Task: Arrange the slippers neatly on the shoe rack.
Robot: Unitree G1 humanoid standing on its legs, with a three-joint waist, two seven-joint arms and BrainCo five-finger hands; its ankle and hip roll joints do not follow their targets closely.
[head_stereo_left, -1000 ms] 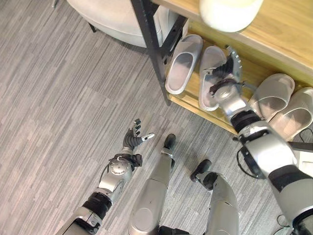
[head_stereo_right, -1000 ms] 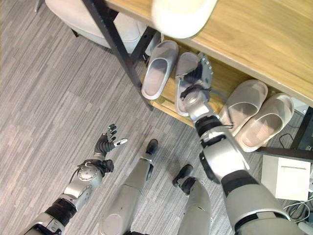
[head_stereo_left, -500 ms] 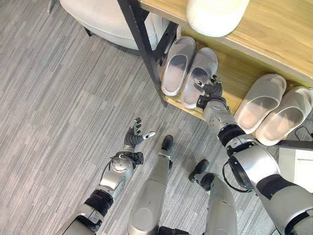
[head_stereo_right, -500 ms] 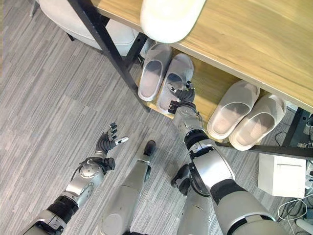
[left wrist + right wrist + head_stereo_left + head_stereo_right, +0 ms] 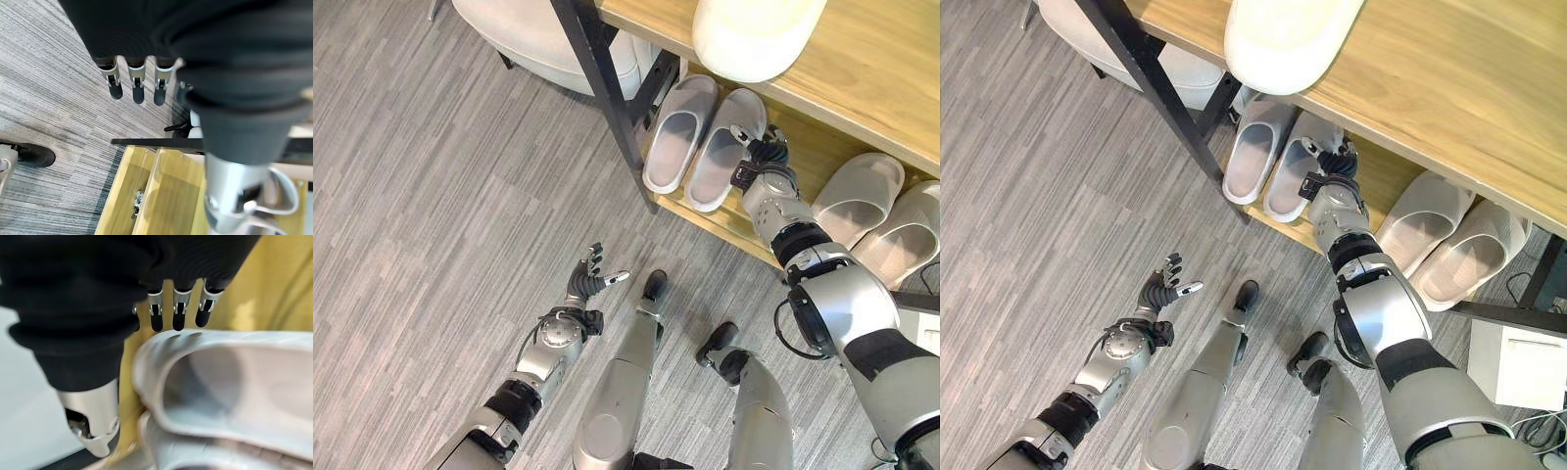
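Shoe rack [image 5: 744,220]: a black-framed unit with wooden shelves, standing at the far right of the scene on a grey plank floor [image 5: 440,196]. A large pale rounded vessel [image 5: 754,34] rests on the upper shelf, and a white cushioned seat [image 5: 543,39] sits just left of the rack frame.

Right arm and right hand [image 5: 759,162]: the arm reaches forward to the lower shelf. The hand lies against the right side of the near-left pair's right slipper [image 5: 724,152]. In the right wrist view the fingers [image 5: 178,318] are straight and held side by side, their tips just past the slipper's edge, pinching nothing. A second ago this hand was spread over that slipper, which lay askew and apart from its mate; the slipper now sits parallel to the left slipper [image 5: 677,135], the two touching along their length.

Second pair [image 5: 876,211]: two pale slippers side by side on the same shelf, further right.

Left hand [image 5: 589,284]: held over the floor at lower left, fingers loosely spread, holding nothing, unchanged.

Judgement: all four lower slippers stand on the shelf in matched pairs, so the arranging appears nearly complete; withdrawing the right hand without dragging the slipper seems the remaining step.
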